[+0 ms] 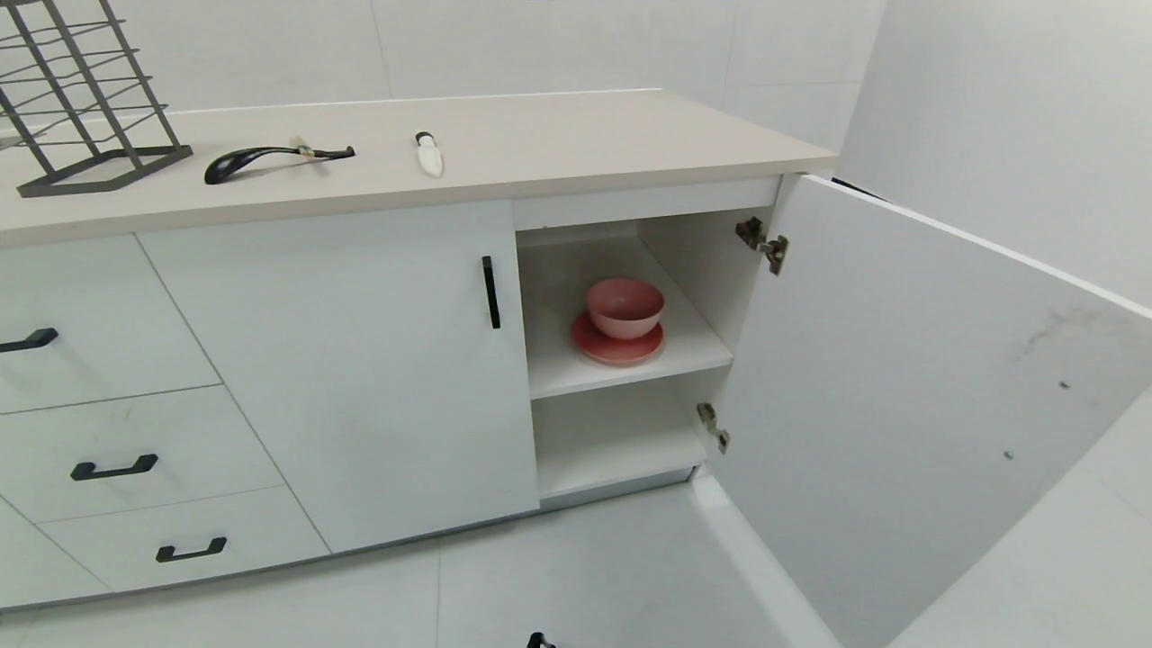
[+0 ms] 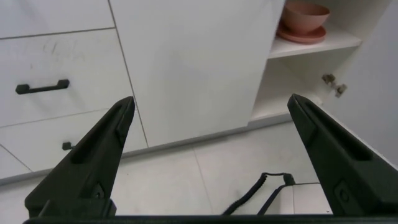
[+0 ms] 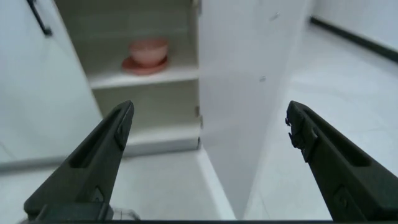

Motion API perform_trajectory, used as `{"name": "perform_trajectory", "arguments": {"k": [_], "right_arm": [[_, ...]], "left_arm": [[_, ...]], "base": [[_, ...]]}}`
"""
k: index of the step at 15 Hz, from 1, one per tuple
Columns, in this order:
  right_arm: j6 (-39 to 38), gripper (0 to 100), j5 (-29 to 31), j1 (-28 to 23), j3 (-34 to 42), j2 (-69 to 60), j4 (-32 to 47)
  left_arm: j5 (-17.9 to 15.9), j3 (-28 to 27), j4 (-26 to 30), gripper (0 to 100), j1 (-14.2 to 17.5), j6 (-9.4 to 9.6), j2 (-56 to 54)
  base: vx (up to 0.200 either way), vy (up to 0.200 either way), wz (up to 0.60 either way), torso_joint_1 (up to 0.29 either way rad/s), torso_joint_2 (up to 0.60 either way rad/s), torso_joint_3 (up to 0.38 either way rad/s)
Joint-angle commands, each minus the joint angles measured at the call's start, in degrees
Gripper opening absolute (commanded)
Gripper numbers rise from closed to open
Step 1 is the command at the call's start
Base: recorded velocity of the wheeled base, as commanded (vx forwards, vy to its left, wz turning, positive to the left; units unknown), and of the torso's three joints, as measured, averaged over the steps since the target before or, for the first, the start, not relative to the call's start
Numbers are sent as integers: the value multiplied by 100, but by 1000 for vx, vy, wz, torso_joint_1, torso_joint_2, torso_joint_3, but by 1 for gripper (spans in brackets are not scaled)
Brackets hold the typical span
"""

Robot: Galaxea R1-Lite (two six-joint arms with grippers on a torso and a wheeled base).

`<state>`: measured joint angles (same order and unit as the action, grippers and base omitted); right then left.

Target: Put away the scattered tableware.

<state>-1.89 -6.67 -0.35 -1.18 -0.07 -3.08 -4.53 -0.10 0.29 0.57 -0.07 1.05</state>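
The left gripper [image 2: 211,101] is held low in front of the cabinet, pointed at the closed door [image 1: 360,378] and the drawers [image 1: 117,450] beside it, with the floor below; its two dark fingers are spread wide and nothing is gripped between them. The right gripper [image 3: 209,107] is likewise held low, aimed toward the open compartment and the edge of the open door [image 1: 900,405]; its fingers are also set wide apart and nothing is held. On the upper shelf [image 1: 621,373] of the open compartment a pink bowl [image 1: 625,306] is seen resting upright on a darker coral plate [image 1: 617,346], the two stacked and touching; both are matte and plain. On the beige countertop [image 1: 585,135] a black ladle [image 1: 261,157] is laid on its side, its bowl end toward the wire rack [image 1: 81,99] that stands at the counter's left end. A small white utensil [image 1: 429,155] with a dark tip is laid to the right of the ladle, apart from it. A black bar handle [image 1: 490,292] is fixed upright at the closed door's edge, next to the open compartment. A black cable [image 2: 255,190] is seen on the robot's own white base.
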Motion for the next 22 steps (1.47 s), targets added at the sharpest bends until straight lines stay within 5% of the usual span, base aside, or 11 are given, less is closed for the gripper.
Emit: {"name": "perform_trajectory", "arguments": {"k": [1, 17, 22], "right_arm": [[13, 100, 16, 0, 118, 7, -34], [57, 100, -1, 0, 118, 7, -34], [66, 100, 8, 0, 118, 7, -26]], "left_arm": [[-4, 1, -3, 100, 4, -1, 1], [-4, 1, -3, 100, 4, -1, 1], [-4, 1, -3, 100, 4, -10, 1]], "base": [[-200, -200, 0, -2, -2, 2], [-25, -200, 0, 2, 2, 2], [0, 0, 0, 0, 0, 0]]}}
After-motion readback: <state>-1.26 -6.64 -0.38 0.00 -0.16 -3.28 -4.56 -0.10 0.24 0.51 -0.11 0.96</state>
